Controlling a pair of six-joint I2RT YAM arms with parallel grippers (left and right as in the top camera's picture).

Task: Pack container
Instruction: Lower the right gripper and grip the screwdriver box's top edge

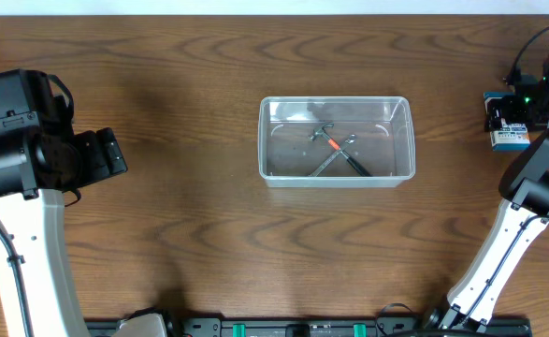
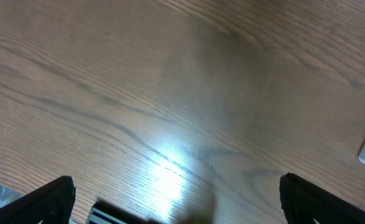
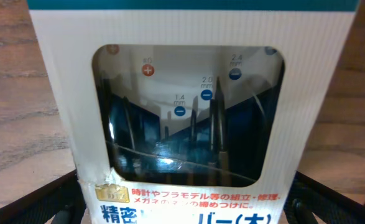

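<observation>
**Bench State: Container at Centre, Box at Right Claw**

**Surface.** The bench [image 1: 162,75] is brown, wood-grain laminate with long wavy figure running left to right. The left wrist view shows a bright patch of glare [image 2: 170,167] on the grain. A pale strip [image 1: 255,7] runs along the far edge. A black rail [image 1: 293,328] with green fittings runs along the near edge. Very little of the room beyond the bench is visible.

**Container.** The clear plastic container [image 1: 267,140] stands at the centre of the bench, long side left to right, well apart from both arms. Two slim tools [image 1: 338,150] lie crossed on its floor; one has an orange section on its shaft. Their exact type is too small to tell.

**Left arm.** The left claw [image 2: 176,202] hangs over bare bench at the left side, pointing toward the container. Its fingers [image 2: 51,198] are spread wide with nothing between them. A corner of the container shows at the right edge of this wrist view.

**Right arm.** The right claw [image 1: 506,114] sits at the far right, open around a screwdriver box [image 3: 188,124]. The box is white card with a teal band, a clear window showing thin blades, size marks and Japanese print. It fills the right wrist view, with wood grain visible on both sides.
</observation>
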